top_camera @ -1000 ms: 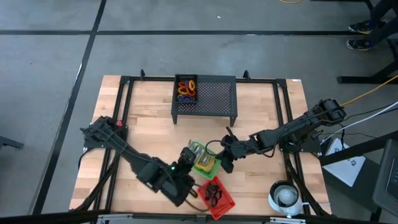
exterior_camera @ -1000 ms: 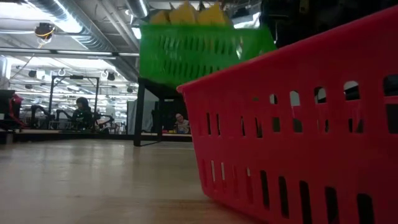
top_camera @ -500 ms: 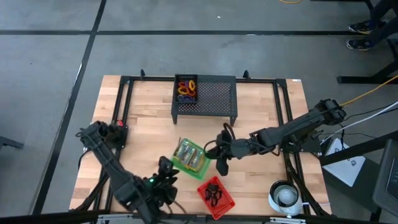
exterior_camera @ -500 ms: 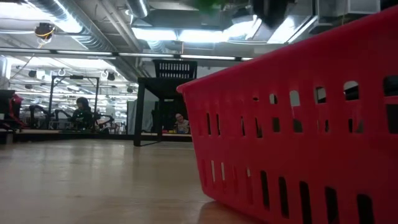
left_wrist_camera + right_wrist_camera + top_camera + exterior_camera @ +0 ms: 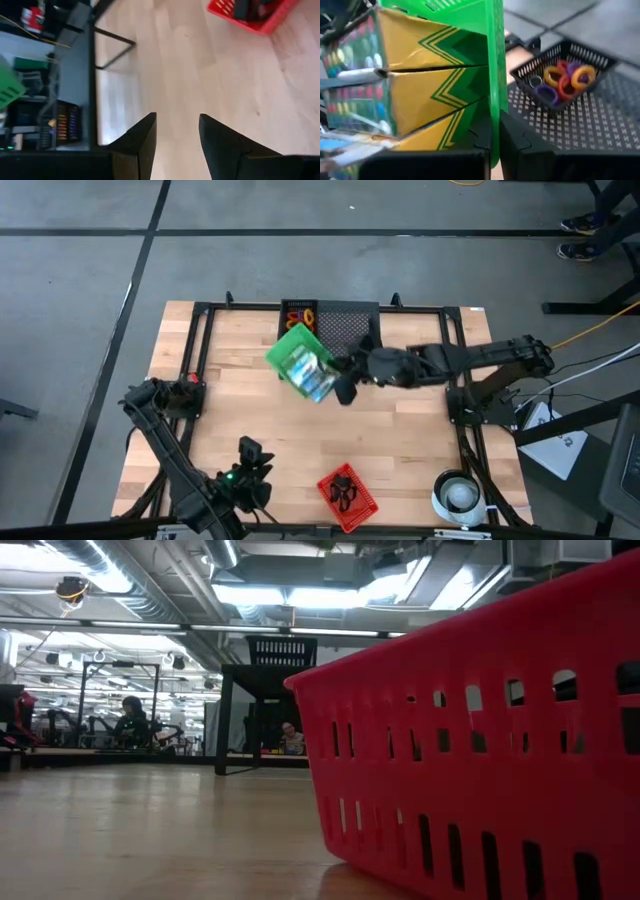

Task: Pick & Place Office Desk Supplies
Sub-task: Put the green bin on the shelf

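High view: the right gripper (image 5: 345, 385) carries a small green plastic slotted basket (image 5: 297, 358) of yellow-and-green crayon boxes (image 5: 312, 376) in the air, tilted, just in front of the large black mesh stand (image 5: 345, 332), whose compartment holds the orange, purple & yellow rings (image 5: 299, 313). The left gripper (image 5: 252, 451) waits near the table's front edge, w/ a small red plastic basket (image 5: 348, 492) of black clips (image 5: 343, 491) nearby. Low view: the red basket's wall, close up, w/ the black stand & the room beyond. Left wrist view: fingers (image 5: 141, 141) part-open, holding nothing, over bare wood. Right wrist view: jaws pinched shut on the green basket's rim, 3 boxes stacked inside. Risk: the grip is on 1 thin wall & the basket is tipped, so the boxes could slide out or the rim could slip.
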Tool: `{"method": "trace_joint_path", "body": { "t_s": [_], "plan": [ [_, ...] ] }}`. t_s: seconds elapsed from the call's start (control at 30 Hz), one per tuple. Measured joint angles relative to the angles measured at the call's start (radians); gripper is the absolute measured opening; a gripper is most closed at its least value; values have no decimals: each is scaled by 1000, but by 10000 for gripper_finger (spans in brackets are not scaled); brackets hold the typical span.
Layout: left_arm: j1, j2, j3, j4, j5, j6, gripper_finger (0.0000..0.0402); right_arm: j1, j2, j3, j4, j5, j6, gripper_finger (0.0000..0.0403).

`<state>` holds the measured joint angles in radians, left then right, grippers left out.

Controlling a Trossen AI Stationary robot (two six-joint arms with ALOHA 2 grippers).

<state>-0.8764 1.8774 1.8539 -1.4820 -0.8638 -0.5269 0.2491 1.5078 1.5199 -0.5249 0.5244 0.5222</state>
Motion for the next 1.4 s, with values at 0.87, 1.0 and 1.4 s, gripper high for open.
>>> {"method": "trace_joint_path", "body": {
  "t_s": [0.87, 1.0, 1.4],
  "plan": [
    [38, -1, -16, -3, 40, 39, 143, -267, -83, -1, -433, 142, 507, 9],
    [36, -1, -16, -2, 51, 41, 143, -300, -83, -1, -444, 143, 599, 9],
    [-4, -1, -16, -3, 103, 53, 143, -382, 44, -1, -436, 63, 722, 9]
  ]
}}
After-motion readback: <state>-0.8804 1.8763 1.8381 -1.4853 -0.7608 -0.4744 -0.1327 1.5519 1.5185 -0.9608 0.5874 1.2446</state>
